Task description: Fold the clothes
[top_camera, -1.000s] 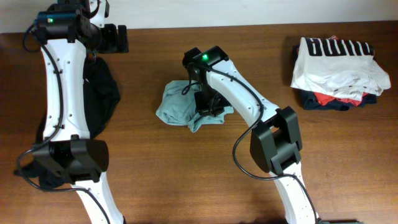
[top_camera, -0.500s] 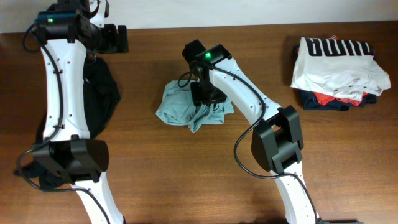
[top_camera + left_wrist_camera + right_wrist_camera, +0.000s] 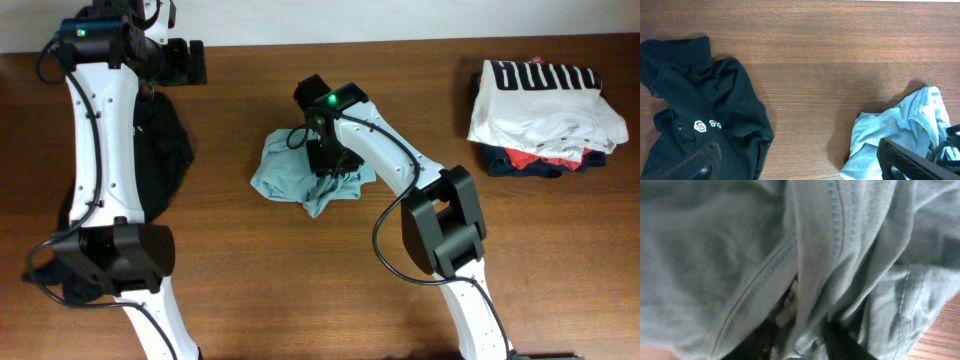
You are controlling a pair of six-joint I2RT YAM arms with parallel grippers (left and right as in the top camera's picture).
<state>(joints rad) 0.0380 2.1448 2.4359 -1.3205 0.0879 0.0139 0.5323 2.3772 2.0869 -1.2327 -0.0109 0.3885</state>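
Right wrist view, grey-teal shirt (image 3: pixel 715 255) fills frame, right hand (image 3: pixel 800 345) mostly buried, closing on a fold, left hand (image 3: pixel 807 167) wide.

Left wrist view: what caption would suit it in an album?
Crumpled black top with white logo and bunched pale grey-teal jersey shirt apart on brown wooden table.

The surface (image 3: pixel 840 60) was brown wood with fine straight grain and a dull satin finish. The grey-teal shirt (image 3: pixel 285 175) was thin, soft, matt jersey with stitched seams. Left of that shirt, the black top (image 3: pixel 705 115) was heavier-looking matt cloth
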